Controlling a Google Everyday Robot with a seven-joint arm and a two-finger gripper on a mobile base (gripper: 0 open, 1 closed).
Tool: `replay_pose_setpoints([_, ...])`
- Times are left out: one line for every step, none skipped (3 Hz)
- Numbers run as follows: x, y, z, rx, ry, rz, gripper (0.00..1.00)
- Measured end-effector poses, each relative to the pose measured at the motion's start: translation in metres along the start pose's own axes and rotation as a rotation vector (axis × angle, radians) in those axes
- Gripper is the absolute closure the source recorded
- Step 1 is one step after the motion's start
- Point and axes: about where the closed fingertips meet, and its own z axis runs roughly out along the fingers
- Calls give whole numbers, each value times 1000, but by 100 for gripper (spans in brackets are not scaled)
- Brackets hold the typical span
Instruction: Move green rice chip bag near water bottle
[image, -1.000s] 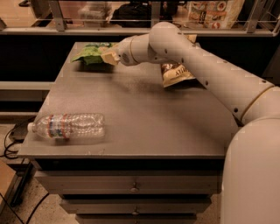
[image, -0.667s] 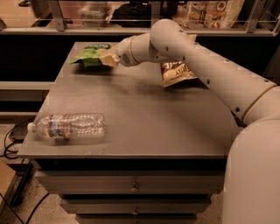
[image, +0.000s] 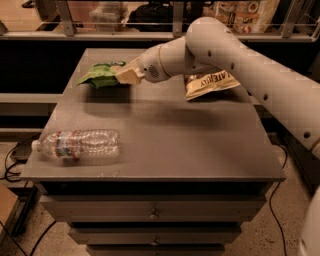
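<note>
The green rice chip bag (image: 100, 73) is at the far left of the grey table top (image: 165, 135), lifted slightly above it with its shadow beneath. My gripper (image: 125, 75) reaches in from the right and is shut on the bag's right end. The water bottle (image: 77, 144) lies on its side near the table's front left corner, white cap pointing left, well apart from the bag.
A brown-and-cream chip bag (image: 210, 82) lies at the back right of the table, partly behind my arm (image: 225, 50). The table has drawers (image: 152, 215) below its front edge. Shelves and a railing stand behind. Cables lie on the floor at the left.
The gripper with the green bag has shifted toward the front of the table; the bag now hangs a little above the table. The bottle has not moved.
</note>
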Motion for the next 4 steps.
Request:
replay_pose_setpoints([5,31,-24,-22,19,44,100])
replay_pose_setpoints([15,59,-45,-34,43,115,100])
replay_pose_setpoints([28,81,-60,-37,72,177,84])
replay_pose_setpoints([40,94,-69,-34,97,226,64])
